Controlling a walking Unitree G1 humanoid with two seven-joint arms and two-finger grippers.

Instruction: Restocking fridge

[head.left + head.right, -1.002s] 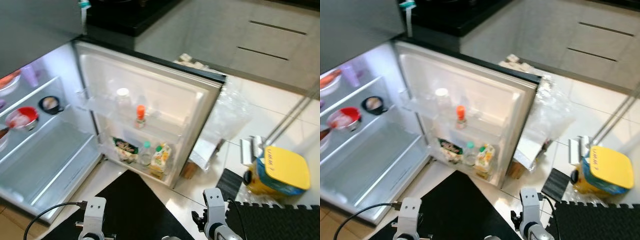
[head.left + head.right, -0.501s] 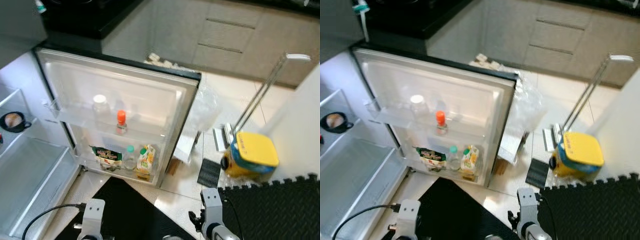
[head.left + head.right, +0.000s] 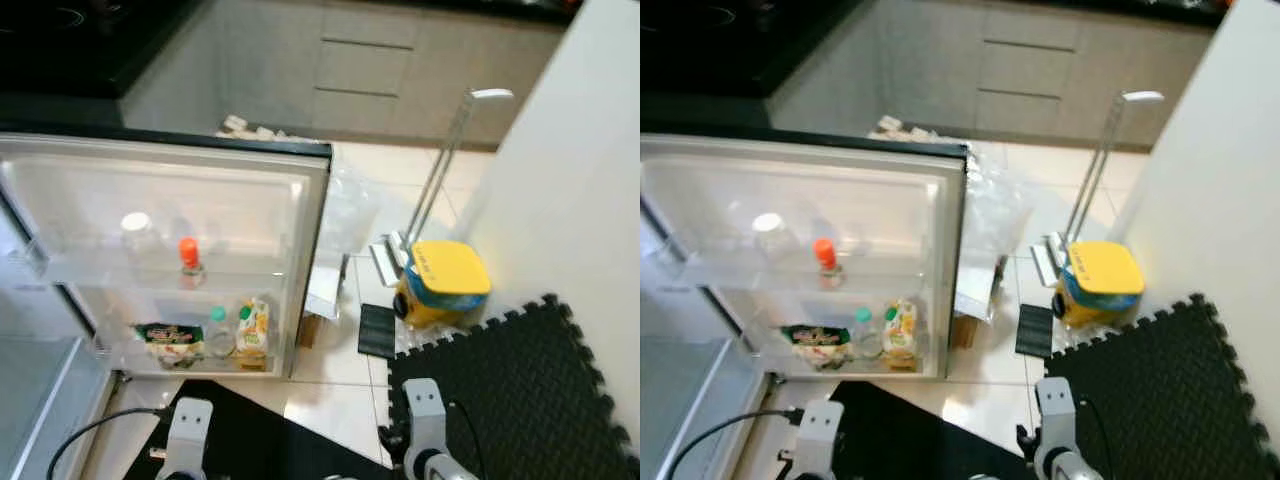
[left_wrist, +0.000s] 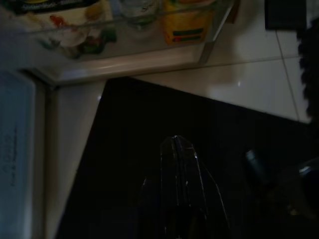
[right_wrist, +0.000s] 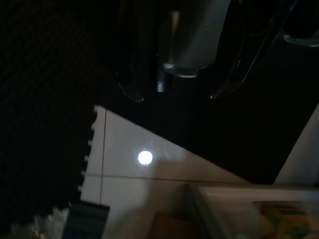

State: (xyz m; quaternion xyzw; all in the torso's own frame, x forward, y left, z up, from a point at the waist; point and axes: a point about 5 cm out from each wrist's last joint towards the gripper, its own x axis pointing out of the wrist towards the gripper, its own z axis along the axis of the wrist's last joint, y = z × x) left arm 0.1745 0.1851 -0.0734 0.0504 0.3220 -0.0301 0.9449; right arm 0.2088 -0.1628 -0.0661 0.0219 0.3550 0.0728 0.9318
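Head views: the white fridge door (image 3: 200,190) stands swung open, and its lower rack holds the stock: a yellow juice carton (image 3: 253,330), a small clear bottle with a green cap (image 3: 217,335) and a flat green-and-white food pouch (image 3: 167,338). The rack above carries an orange-capped sauce bottle (image 3: 188,254) and a clear white-lidded jar (image 3: 135,228). All of this lies well ahead of the left gripper (image 4: 177,149), which hangs low over a black floor mat (image 3: 250,440). Off to the right sit a yellow-lidded mop bucket (image 3: 442,282) and a black foam puzzle mat (image 3: 520,390).

Left wrist view: the two black fingers lie pressed together, nothing between them, over the dark mat. Beyond their tips runs the clear front rail of the door rack, with the carton, bottle and pouch behind it.

Right wrist view: the right gripper (image 5: 172,92) holds a greyish, rounded object between its fingers; past them lie white floor tile and a corner of the door rack.

Judging by looks, the carton should be fairly light but will dent if squeezed, so take it across its flat sides, low down. The bottles and jar are rigid, likely slick, and best held round the body rather than the cap. The pouch is soft and would sag.
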